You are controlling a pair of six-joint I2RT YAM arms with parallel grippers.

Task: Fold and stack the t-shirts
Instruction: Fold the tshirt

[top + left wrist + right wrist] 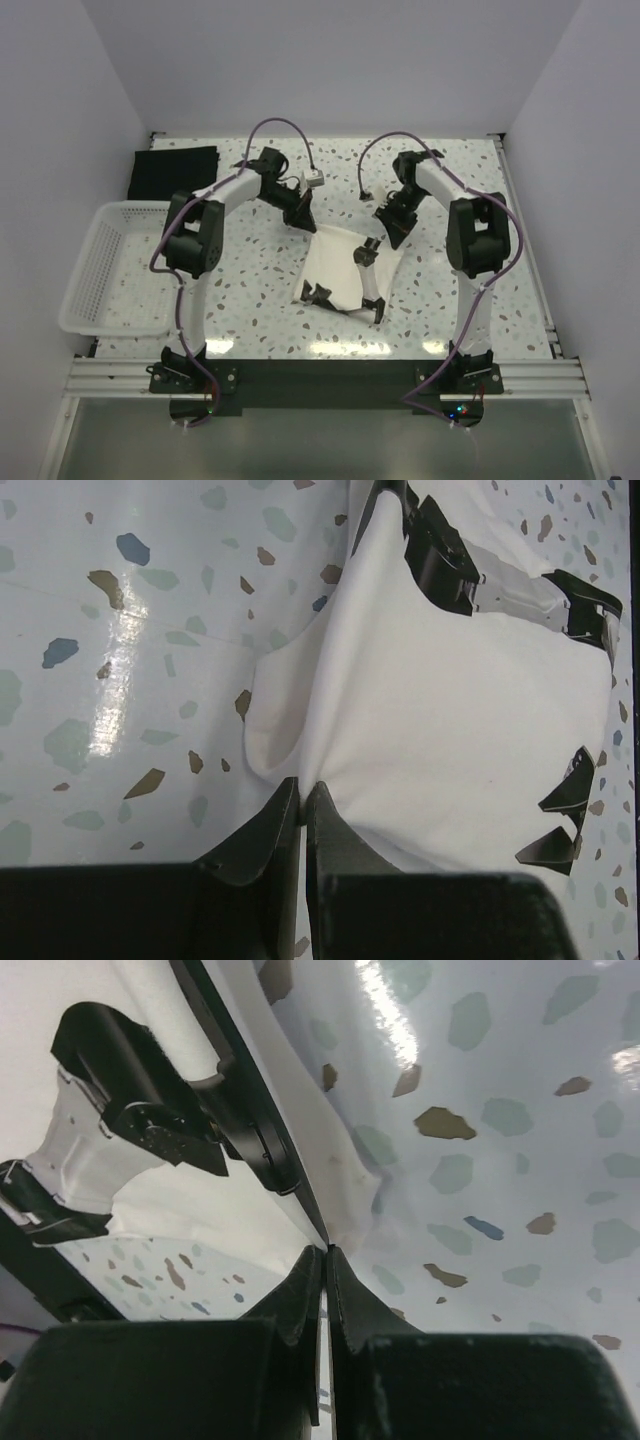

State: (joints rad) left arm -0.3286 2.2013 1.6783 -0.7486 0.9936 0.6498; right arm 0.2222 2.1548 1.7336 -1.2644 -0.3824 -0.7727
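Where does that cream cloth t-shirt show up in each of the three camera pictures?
Top external: the cream cloth t-shirt lies mid-table, between both arms.
Left wrist: it fills the centre and right, pinched by the left hand at the bottom.
Right wrist: it fills the upper left, its edge pinched by the right hand.
Shared landmark: the speckled white tabletop, beside the shirt in every view.

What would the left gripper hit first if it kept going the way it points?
The cream t-shirt: the left gripper is shut on its edge. Just behind the cloth lies the table, though depth is unclear.
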